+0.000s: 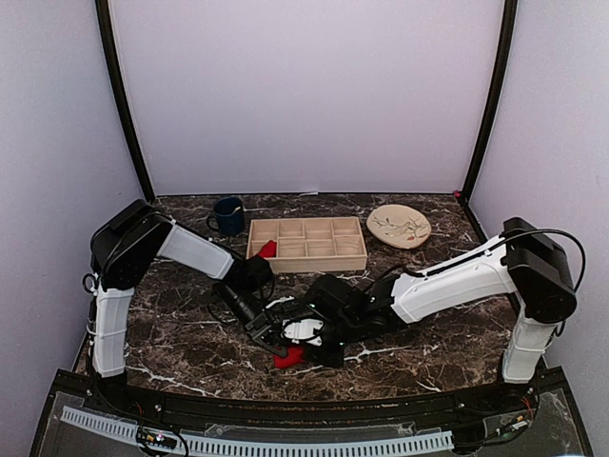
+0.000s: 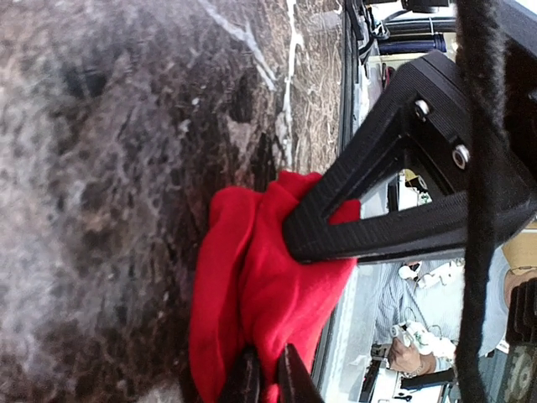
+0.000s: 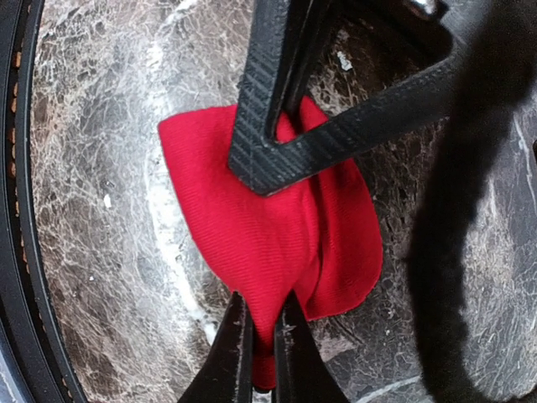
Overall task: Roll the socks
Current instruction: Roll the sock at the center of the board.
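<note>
One red sock [image 1: 287, 359] lies bunched on the dark marble table near the front centre, between both grippers. My left gripper [image 1: 269, 335] is shut on a fold of it, and the left wrist view shows the red fabric [image 2: 260, 311] pinched between my jaws [image 2: 265, 382]. My right gripper [image 1: 303, 345] is shut on the same sock [image 3: 252, 227], its jaws [image 3: 260, 357] pinching a fold at one end. Each wrist view also shows the other gripper's black finger across the sock. A second red sock [image 1: 267, 249] sits in the tray's near-left compartment.
A tan wooden compartment tray [image 1: 309, 259] stands behind the grippers. A dark blue mug [image 1: 228, 215] is at the back left and a round tan plate [image 1: 399, 227] at the back right. The table's black front rail [image 3: 18, 210] is close to the sock.
</note>
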You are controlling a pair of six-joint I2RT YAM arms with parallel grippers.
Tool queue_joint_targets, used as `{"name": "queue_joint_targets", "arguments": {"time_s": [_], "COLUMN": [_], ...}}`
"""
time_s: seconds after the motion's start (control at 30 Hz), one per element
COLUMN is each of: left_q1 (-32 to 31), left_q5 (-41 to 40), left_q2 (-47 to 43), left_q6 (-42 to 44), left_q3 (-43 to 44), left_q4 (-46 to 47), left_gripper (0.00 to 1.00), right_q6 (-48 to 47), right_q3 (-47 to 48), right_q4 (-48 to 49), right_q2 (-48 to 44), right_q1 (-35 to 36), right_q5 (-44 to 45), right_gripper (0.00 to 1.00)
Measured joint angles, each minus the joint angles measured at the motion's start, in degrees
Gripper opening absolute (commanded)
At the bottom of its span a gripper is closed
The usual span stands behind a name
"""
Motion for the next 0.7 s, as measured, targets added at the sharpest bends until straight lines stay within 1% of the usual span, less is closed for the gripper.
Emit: {"name": "queue_joint_targets", "arguments": {"time_s": [0.17, 0.27, 0.5, 0.7], "left_q1": [0.68, 0.83, 2.16, 2.95], "left_q5": [-1.38, -3.41, -10.19, -15.30], "left_q2": [-0.42, -2.16, -7.96, -10.34], "left_q6": [-1.77, -3.34, -7.78, -10.51], "left_q3": [0.00, -0.04, -1.49, -3.39], "left_q4": [-0.07, 0.46, 5.95, 8.98], "left_gripper": [0.21, 0.26, 0.30, 0.31], "right_q6": [0.04, 0.31, 1.16, 2.69], "right_q3": [2.10, 3.56, 5.92, 8.00], "right_q4": [-2.25, -3.32, -5.49, -7.34], "right_q2": [1.18, 2.19, 3.82, 5.11], "right_q1": [-0.22, -0.52, -1.97, -2.75], "right_q5": [-1.31, -2.73, -6.75, -9.07], "right_gripper": [0.00, 0.00, 0.00, 0.00]}}
